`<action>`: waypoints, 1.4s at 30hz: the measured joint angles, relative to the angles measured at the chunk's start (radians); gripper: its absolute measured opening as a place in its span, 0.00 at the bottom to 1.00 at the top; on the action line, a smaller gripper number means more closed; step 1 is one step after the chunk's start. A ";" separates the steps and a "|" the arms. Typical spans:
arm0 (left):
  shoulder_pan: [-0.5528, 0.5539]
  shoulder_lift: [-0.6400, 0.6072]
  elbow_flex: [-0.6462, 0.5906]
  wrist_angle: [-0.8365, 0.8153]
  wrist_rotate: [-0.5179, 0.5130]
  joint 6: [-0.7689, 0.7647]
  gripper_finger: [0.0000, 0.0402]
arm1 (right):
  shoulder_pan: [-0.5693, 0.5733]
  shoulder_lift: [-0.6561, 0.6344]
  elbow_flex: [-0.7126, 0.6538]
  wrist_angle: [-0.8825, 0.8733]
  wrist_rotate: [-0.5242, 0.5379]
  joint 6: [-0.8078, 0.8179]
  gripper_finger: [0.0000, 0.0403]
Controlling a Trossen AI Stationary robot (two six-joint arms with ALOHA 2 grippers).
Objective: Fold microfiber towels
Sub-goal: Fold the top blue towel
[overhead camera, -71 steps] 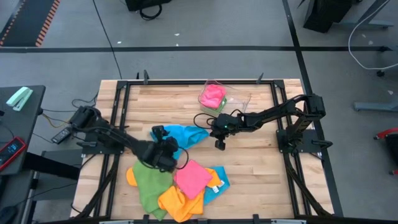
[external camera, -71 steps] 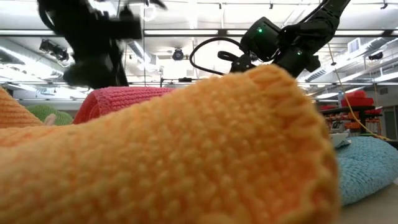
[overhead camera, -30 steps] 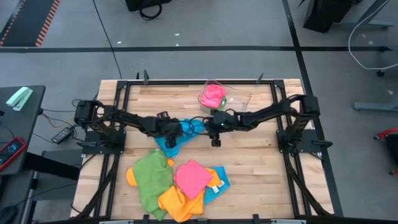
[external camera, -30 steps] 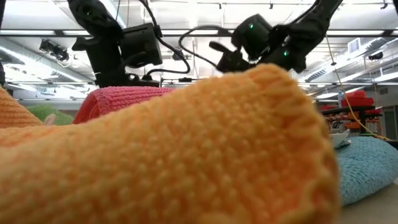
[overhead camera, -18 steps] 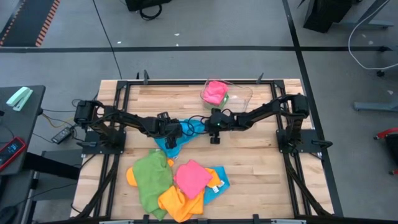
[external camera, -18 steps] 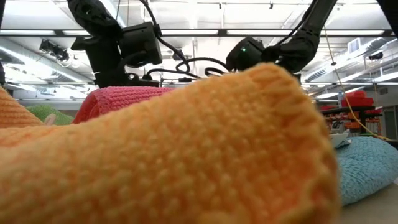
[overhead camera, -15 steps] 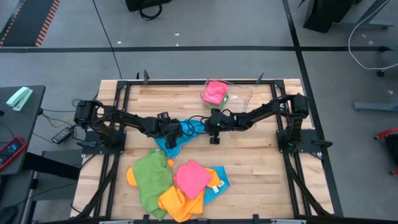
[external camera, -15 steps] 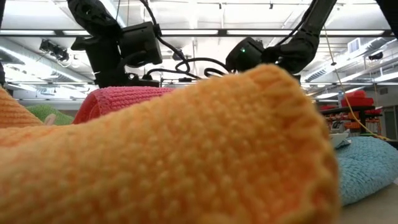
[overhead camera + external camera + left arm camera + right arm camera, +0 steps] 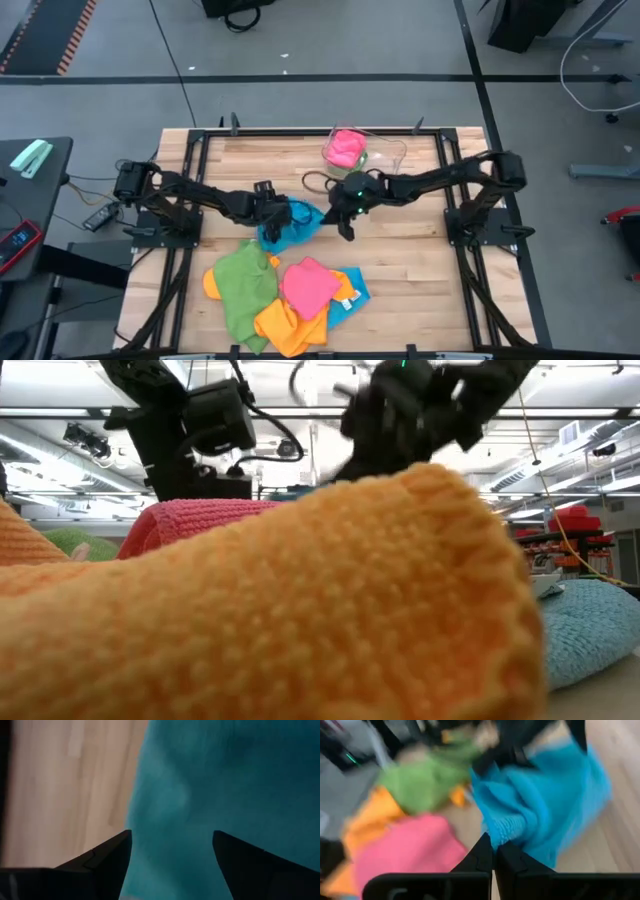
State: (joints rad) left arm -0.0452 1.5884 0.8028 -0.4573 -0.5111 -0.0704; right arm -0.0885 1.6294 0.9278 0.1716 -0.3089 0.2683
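Wooden table (image 9: 410, 250): right gripper (image 9: 493, 851) pinching blue towel (image 9: 291, 222) edge, left gripper (image 9: 170, 850) spread above it, seemingly pressing; fold across evenly.

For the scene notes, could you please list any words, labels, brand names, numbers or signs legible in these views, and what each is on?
None can be read: no towel, tray or arm shows print.
Small tag on the sky-blue towel in the pile: too small to read.
Device beside the table: screen too small to read.

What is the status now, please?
Right pincer shut on blue towel. Left pincer open over it. Towel pile nearby.
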 joint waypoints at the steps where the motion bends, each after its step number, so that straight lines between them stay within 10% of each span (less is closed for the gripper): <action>1: -0.005 -0.007 0.000 -0.001 -0.017 0.004 0.71 | -0.007 -0.020 0.013 0.001 -0.003 0.014 0.03; 12: -0.009 -0.004 -0.001 0.057 -0.015 -0.049 0.71 | -0.054 0.068 0.020 -0.098 0.121 0.055 0.04; 30: -0.005 0.109 0.000 0.240 0.000 -0.102 0.71 | -0.162 0.017 0.020 -0.273 0.176 -0.107 0.41; 35: 0.012 0.142 0.002 0.149 -0.147 -0.159 0.71 | -0.110 -0.010 0.020 -0.348 0.086 -0.229 0.43; 42: 0.045 0.141 0.001 0.045 -0.207 -0.218 0.71 | 0.039 0.052 0.018 -0.246 0.241 -0.365 0.43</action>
State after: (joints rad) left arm -0.0001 1.7298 0.8040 -0.4125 -0.7185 -0.2889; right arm -0.0497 1.6813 0.9463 -0.0742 -0.0680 -0.0965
